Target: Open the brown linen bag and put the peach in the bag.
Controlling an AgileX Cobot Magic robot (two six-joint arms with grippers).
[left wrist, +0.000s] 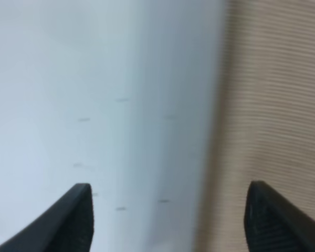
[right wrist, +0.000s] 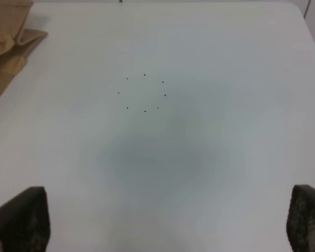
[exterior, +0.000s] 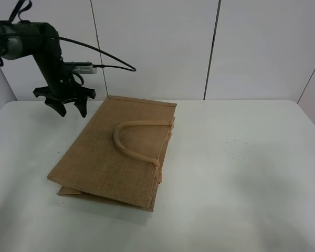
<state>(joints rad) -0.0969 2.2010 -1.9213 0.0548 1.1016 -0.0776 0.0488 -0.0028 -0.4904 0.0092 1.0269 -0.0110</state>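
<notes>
The brown linen bag (exterior: pixel 118 152) lies flat and folded on the white table (exterior: pixel 241 173), one beige loop handle (exterior: pixel 139 139) resting on top. My left gripper (exterior: pixel 70 109) hangs open and empty just above the table beside the bag's far left corner. In the left wrist view the bag's woven side (left wrist: pixel 278 105) runs past one open fingertip (left wrist: pixel 268 215). In the right wrist view my right gripper (right wrist: pixel 168 220) is open and empty over bare table, with the bag's edge (right wrist: pixel 8 47) off to one side. The right gripper does not show in the high view. The peach is out of view.
White wall panels (exterior: pixel 157 47) stand behind the table's far edge. A ring of small dark dots (exterior: pixel 239 149) marks the table right of the bag and also shows in the right wrist view (right wrist: pixel 144 93). A black cable (exterior: pixel 102 55) trails from the left arm.
</notes>
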